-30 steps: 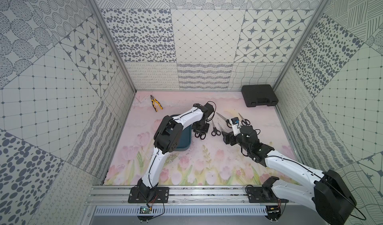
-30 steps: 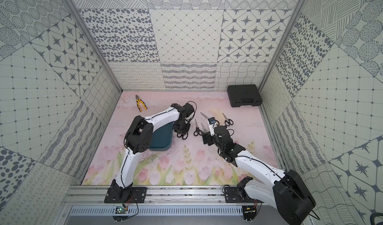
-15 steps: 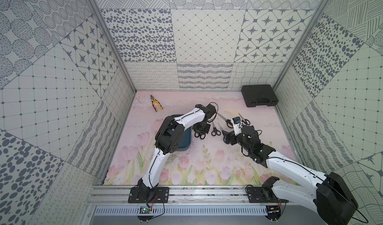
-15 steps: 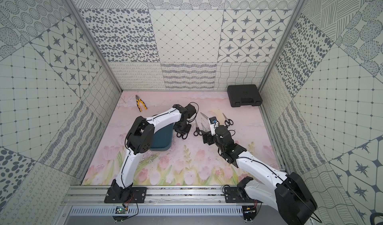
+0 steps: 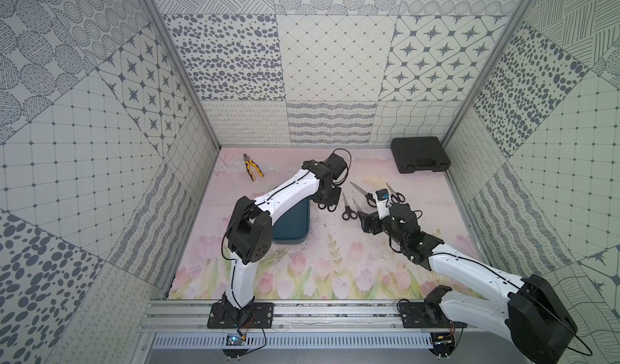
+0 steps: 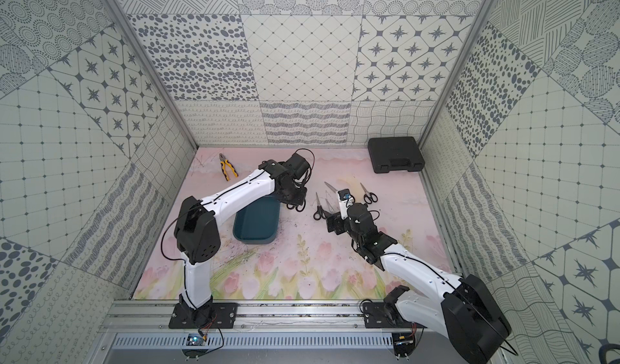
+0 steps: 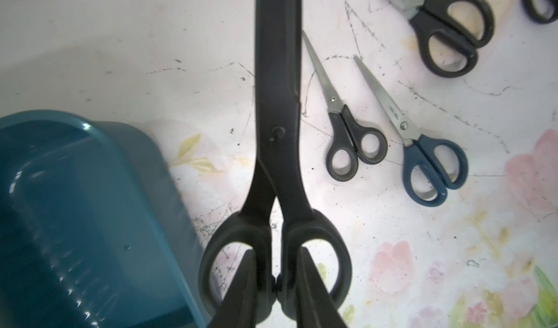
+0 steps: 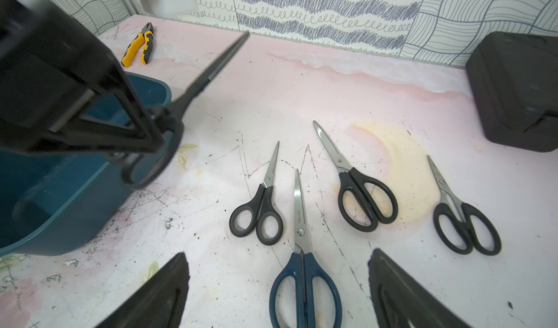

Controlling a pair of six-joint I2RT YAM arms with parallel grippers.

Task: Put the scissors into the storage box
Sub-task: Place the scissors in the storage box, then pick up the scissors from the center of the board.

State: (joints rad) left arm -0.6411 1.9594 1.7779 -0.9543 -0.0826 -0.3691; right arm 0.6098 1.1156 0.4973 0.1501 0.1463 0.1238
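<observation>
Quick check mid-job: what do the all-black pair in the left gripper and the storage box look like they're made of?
The held black scissors: blades dark and matte, probably coated metal, with a visible pivot screw; loop handles look like smooth moulded plastic. The storage box: teal plastic, glossy, judging by the bright highlights along its rounded rim and walls.

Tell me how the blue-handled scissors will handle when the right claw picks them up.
The blue-handled scissors look stiff: steel blades, hard plastic loops. They lie flat and thin on the mat, so the open right claw may skid them rather than catch them. Gripped by one loop, the closed blades could swing open.
</observation>
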